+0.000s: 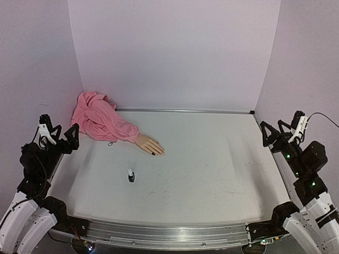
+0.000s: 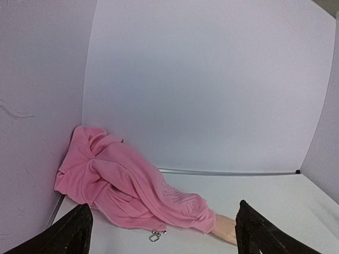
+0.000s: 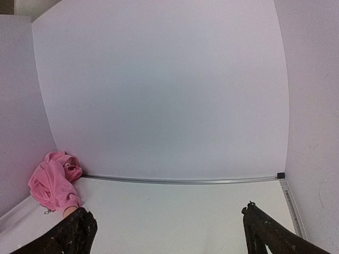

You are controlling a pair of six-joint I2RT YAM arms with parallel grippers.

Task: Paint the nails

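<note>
Fake hand (image 1: pixel 149 144) lies on the table (image 1: pixel 222 174).
The left gripper (image 1: pixel 59 130) and right gripper (image 1: pixel 280 127) are spread wide, holding nothing. The nails (image 1: pixel 158 152) are back left, at the fingertips, near the polish bottle (image 1: pixel 131 175).

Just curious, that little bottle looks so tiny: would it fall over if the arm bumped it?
Probably, yes. The bottle stands upright, tall for its small base, on the smooth table, so a nudge likely tips or slides it. It looks light; once down, it may roll.
</note>
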